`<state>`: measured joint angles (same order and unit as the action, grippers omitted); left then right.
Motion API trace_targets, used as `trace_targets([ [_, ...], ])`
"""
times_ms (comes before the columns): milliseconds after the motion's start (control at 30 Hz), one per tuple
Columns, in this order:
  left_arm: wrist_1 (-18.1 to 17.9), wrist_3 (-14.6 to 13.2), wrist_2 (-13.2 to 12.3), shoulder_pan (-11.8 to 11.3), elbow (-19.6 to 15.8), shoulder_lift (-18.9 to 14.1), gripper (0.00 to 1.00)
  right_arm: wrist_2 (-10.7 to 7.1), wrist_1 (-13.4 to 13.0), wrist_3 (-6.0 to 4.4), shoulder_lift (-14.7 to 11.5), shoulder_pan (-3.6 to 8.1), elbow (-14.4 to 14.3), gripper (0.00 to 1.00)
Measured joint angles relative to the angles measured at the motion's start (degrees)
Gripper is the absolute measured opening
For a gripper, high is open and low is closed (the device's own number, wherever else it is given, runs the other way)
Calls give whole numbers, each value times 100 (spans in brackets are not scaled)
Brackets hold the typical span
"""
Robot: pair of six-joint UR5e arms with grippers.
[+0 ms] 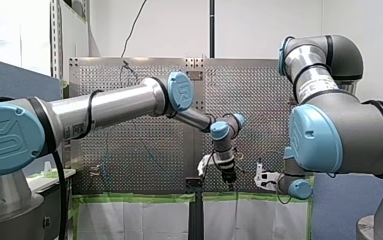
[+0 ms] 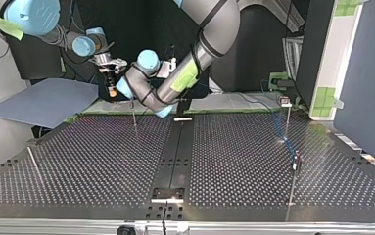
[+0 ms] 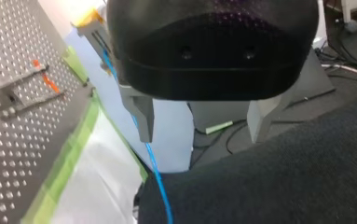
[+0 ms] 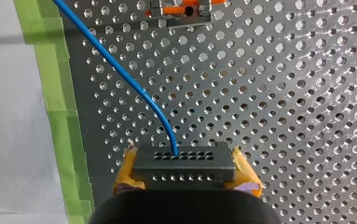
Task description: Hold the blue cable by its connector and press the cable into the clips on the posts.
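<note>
In the front view my left arm (image 1: 109,105) is reaching in from the left over the counter (image 1: 144,150), its wrist pointing down near the middle. Just to the right of it, my right arm (image 1: 329,135) is holding its wrist sideways, near the other wrist but apart from it.

In the top view thin posts (image 2: 292,181) are standing upright on the counter, well apart from one another. Both wrists are hanging over its far edge, left of the middle.

In the left wrist view green tape (image 3: 69,154) is lining the counter's edge, off to one side of the fingers. Next to it the blue cable (image 3: 160,186) is running down past the outer edge of one of the left fingers (image 3: 141,116); I cannot tell whether it is touching. The left fingers are standing wide apart, clamping nothing.

In the right wrist view the tape is again edging the counter. The cable is leaving the forward face of the black connector (image 4: 184,163) and curving away over the holes toward the taped edge. It is passing beside a clip (image 4: 184,9) with an orange insert, which is sitting ahead of the fingers, and it is not lying in that clip. The right fingers (image 4: 127,170), with yellow pads, are pressing on the connector from both sides.
</note>
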<state>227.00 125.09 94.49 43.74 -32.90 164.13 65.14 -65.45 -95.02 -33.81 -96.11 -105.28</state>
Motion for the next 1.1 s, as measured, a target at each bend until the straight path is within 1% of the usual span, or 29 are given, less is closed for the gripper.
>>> trace_targets([
  [200,-45,-14,11,-19,-151,0,100,0,-3,0,-1,0,1,0],
  [667,-113,-75,7,-46,-246,-1,100,4,5,0,-1,0,3,0],
  [1100,-555,-65,-62,-125,-301,0,100,4,5,0,0,-1,10,0],
])
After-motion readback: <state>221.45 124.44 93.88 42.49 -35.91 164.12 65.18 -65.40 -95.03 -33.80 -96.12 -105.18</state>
